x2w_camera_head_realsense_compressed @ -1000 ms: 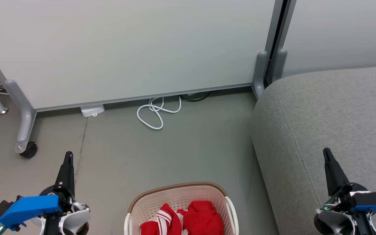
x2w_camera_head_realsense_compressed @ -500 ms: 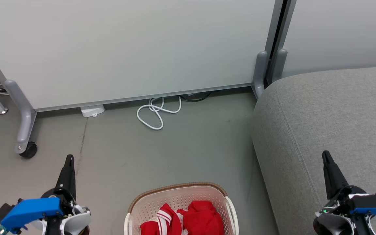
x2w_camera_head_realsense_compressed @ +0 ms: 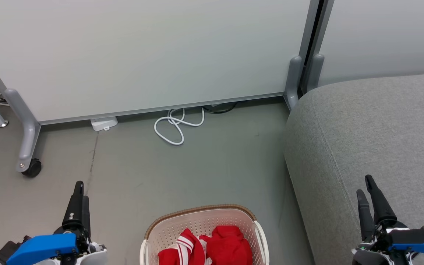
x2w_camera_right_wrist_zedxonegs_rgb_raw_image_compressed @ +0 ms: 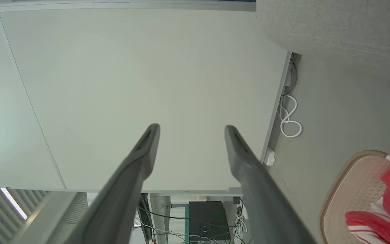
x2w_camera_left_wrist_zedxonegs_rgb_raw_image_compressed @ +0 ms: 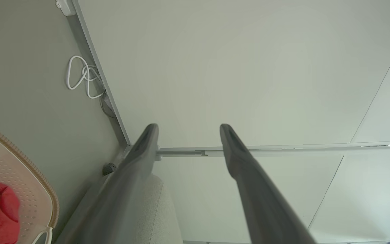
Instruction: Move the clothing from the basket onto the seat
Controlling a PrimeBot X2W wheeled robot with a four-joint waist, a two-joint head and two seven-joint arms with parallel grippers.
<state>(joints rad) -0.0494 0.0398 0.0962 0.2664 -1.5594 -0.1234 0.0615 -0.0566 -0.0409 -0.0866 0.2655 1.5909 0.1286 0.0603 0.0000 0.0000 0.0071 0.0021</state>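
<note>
Your left gripper (x2w_camera_head_realsense_compressed: 81,191) and right gripper (x2w_camera_head_realsense_compressed: 364,185) both have their jaws spread, empty. The crumpled red-and-white fabric clothing (x2w_camera_head_realsense_compressed: 212,246) sits in the cream perforated plastic basket (x2w_camera_head_realsense_compressed: 201,210), near the big light-grey upholstered seat (x2w_camera_head_realsense_compressed: 374,125).

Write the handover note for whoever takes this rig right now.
Left gripper: open, empty, seen against the floor left of the basket.
Right gripper: open, empty, seen against the seat.
Clothing: both red pieces in the basket, which stands on the floor beside the seat.
Done: nothing on the seat yet.
Left: lift both pieces onto the seat.
</note>
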